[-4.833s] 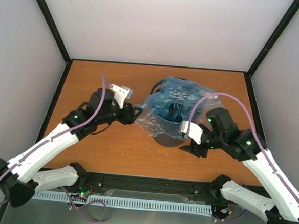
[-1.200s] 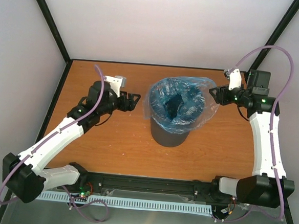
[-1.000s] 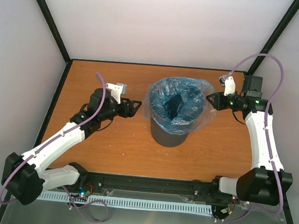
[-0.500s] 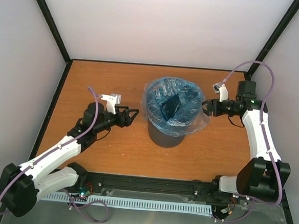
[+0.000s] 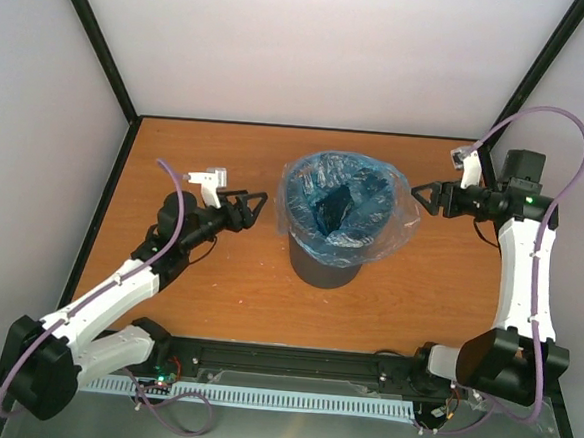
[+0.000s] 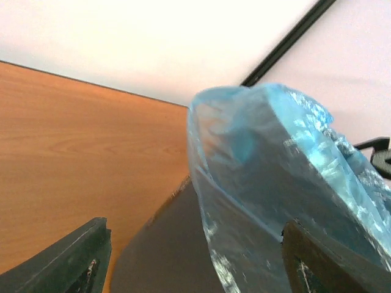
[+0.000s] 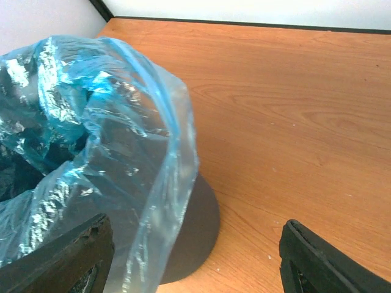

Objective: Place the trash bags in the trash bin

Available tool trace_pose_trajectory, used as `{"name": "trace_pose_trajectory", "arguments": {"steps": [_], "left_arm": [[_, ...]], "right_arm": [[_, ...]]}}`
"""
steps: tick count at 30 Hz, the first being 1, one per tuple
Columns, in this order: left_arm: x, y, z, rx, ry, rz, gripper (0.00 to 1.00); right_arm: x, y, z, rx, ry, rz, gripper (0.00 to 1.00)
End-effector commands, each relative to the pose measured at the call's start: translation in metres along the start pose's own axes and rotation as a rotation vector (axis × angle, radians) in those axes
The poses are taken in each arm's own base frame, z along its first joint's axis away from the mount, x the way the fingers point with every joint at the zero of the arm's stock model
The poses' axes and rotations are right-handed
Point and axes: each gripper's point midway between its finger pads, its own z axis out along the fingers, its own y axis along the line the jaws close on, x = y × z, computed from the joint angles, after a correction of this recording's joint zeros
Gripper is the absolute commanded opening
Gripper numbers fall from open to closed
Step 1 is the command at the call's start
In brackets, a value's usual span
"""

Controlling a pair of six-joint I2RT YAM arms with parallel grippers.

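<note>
Top external: left end effector spread wide, gripping nothing, left of trash bin with a strip of bare counter between. Right end effector also spread apart, empty, tips just beside the overhanging edge of trash bags on the bin's right; touching or not, cannot tell. Light-blue bag lining the bin, mouth open, rim folded out over the top. Bin upright mid-counter, well apart from black frame posts and white walls; open counter all round. Left wrist: fingers at the lower corners, bag and dark bin wall ahead, nothing pinched. Right wrist: crinkled skirt close up, bin foot on the counter below. Both arms only in top external; bag's dark interior also in right wrist.
</note>
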Motion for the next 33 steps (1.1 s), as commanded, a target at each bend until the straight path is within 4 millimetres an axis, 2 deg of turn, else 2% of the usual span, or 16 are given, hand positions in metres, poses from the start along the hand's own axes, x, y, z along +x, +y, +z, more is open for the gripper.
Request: {"name": "trace_pose_trajectory", "arguments": {"steps": [1, 2, 5, 9, 15, 21, 25, 28, 33], "left_arm": [[-0.038, -0.008, 0.006, 0.110, -0.084, -0.055, 0.76], [-0.036, -0.006, 0.011, 0.131, -0.072, -0.067, 0.75], [-0.033, -0.015, 0.018, 0.224, -0.040, -0.068, 0.75], [-0.028, -0.015, 0.032, 0.263, -0.003, -0.086, 0.72], [-0.024, -0.020, 0.053, 0.348, 0.047, -0.100, 0.65], [-0.025, -0.020, 0.069, 0.380, 0.067, -0.102, 0.34], [-0.020, -0.020, 0.077, 0.397, 0.093, -0.112, 0.06], [-0.011, -0.015, 0.078, 0.378, 0.114, -0.121, 0.01], [0.003, -0.010, 0.069, 0.339, 0.142, -0.110, 0.01]], "right_arm": [[0.004, -0.005, -0.002, -0.028, -0.004, -0.002, 0.74], [0.005, -0.002, -0.002, -0.042, -0.007, -0.016, 0.74], [0.008, 0.007, -0.004, -0.065, -0.023, -0.065, 0.72], [0.014, -0.001, -0.002, -0.018, -0.022, -0.092, 0.69], [0.026, -0.008, 0.013, -0.073, 0.004, -0.048, 0.55], [0.028, -0.014, 0.027, -0.127, -0.007, -0.004, 0.33], [0.031, -0.015, 0.034, -0.157, 0.004, 0.009, 0.19], [0.036, -0.015, 0.039, -0.163, 0.020, 0.014, 0.10], [0.047, -0.019, 0.046, -0.161, 0.043, 0.025, 0.06]]}}
